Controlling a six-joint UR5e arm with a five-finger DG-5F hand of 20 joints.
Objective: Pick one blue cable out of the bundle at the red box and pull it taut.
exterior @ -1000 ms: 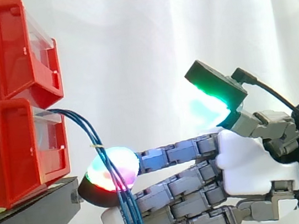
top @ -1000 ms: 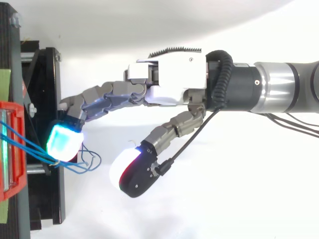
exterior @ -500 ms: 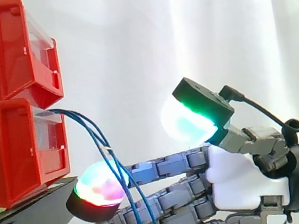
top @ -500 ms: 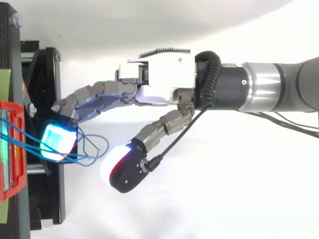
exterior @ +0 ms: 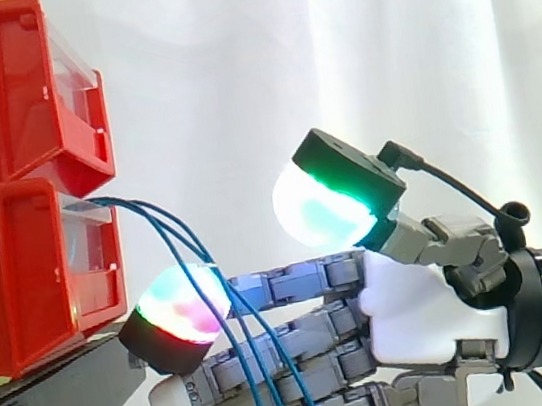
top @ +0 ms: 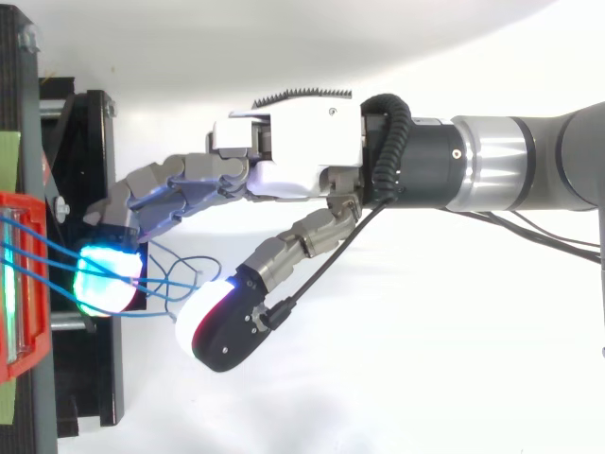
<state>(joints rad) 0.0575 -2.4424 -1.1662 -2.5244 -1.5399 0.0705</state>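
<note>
Just now, reaching with fingers stretched almost straight and thumb lifted wide apart, nothing pinched: grey-and-white robot hand [exterior: 422, 308] at a bundle of thin blue cables [exterior: 147, 216] drooping from the lower red plastic bin [exterior: 19, 279] above the black stand [exterior: 56, 400], strands hanging down across the fingers beside the glowing fingertip pad [exterior: 180, 307]. Best done by singling out 1 strand, closing the thumb pad [exterior: 315, 212] onto it against a finger, then drawing steadily away from the bin without snagging its neighbours.

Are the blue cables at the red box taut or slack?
Slack: the blue cables arc out of the lower red plastic box and droop past the straight fingers of the hand; from above they loop.
</note>
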